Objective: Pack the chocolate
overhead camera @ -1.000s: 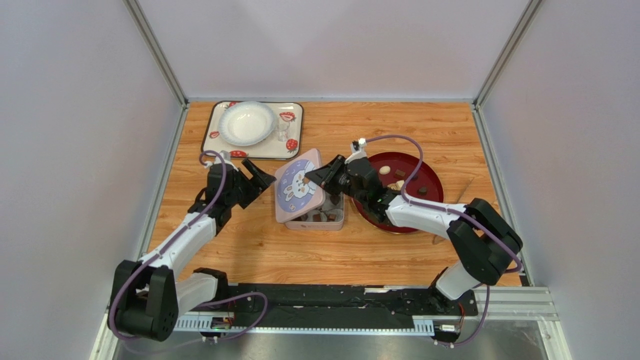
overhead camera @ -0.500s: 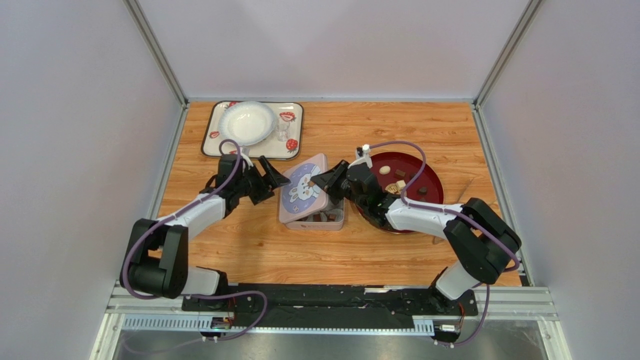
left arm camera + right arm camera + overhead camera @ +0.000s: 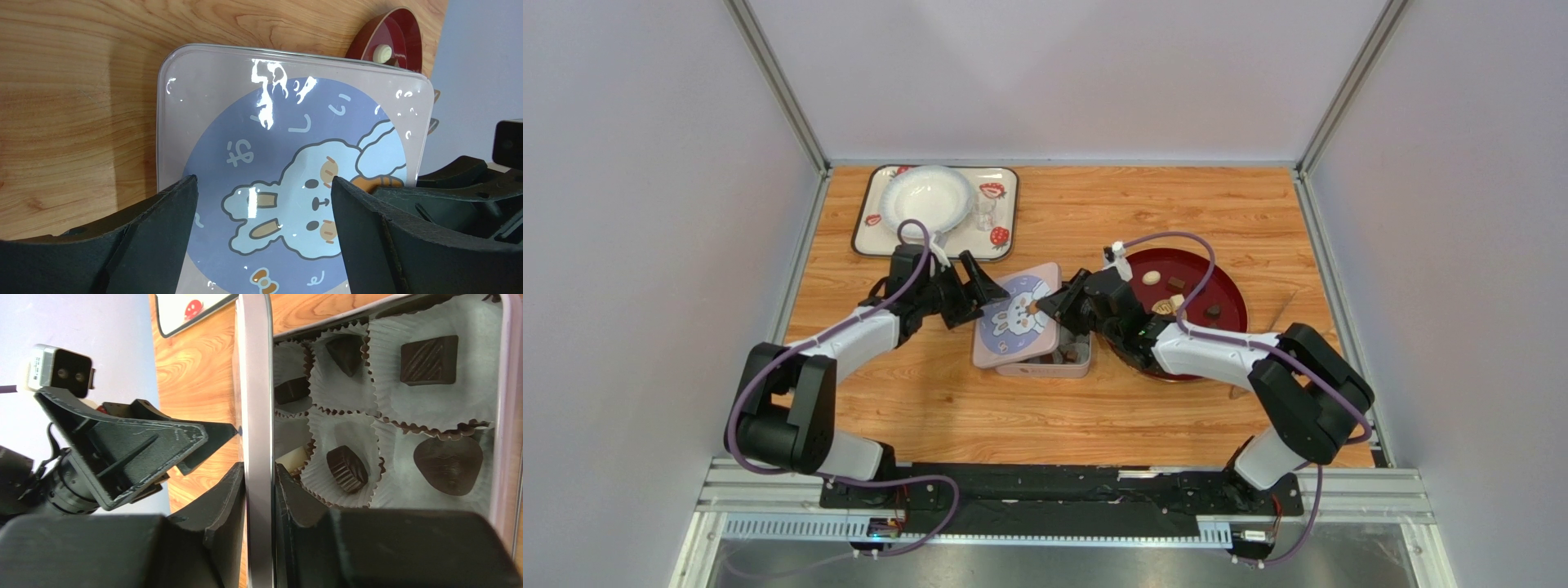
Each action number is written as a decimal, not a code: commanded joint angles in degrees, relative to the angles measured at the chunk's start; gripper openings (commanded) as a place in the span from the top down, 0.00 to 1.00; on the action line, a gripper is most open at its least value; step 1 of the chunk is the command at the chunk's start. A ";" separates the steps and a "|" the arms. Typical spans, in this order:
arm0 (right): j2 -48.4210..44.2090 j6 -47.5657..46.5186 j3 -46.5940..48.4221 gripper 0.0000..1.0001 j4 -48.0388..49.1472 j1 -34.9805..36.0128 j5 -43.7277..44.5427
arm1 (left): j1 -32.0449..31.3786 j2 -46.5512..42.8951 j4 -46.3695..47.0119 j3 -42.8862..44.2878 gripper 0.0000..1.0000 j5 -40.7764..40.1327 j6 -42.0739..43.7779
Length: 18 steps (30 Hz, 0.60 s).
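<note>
An open tin (image 3: 1069, 363) holds chocolate (image 3: 428, 359) in white paper cups: several dark pieces and a cream one (image 3: 293, 458). More chocolate (image 3: 1172, 295) lies in the red bowl (image 3: 1232, 306). The rabbit-print lid (image 3: 1016, 316) leans over the tin, covering most of it. My right gripper (image 3: 1059, 304) is shut on the lid's right rim (image 3: 258, 416), one finger on either side (image 3: 259, 471). Over the lid's left part, my left gripper (image 3: 979, 292) stands open, and the rabbit picture (image 3: 294, 177) shows between its fingers (image 3: 263, 182).
A strawberry-print tray (image 3: 879, 196) with a white plate (image 3: 925, 200) and a small cup (image 3: 983, 218) sits at the back left. The red bowl stands right beside the tin, under my right arm. Grey walls close in the table on three sides.
My left arm has swung right until its open gripper reached the lid. The lid has tipped down flatter over the tin, still in my right gripper.
</note>
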 commanded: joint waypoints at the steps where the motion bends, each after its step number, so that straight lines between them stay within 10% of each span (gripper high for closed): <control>1: -0.85 -1.93 2.41 0.76 -2.87 0.30 1.78 | -0.66 0.09 1.02 1.71 0.12 0.30 1.34; 10: -2.87 -3.16 2.05 0.82 -4.89 0.30 4.68 | -0.57 -6.94 -4.96 -0.92 0.12 -12.43 1.17; 18: -3.31 -3.60 1.61 0.82 -4.89 0.12 4.59 | -0.66 -0.72 -4.08 0.74 0.12 -5.86 0.46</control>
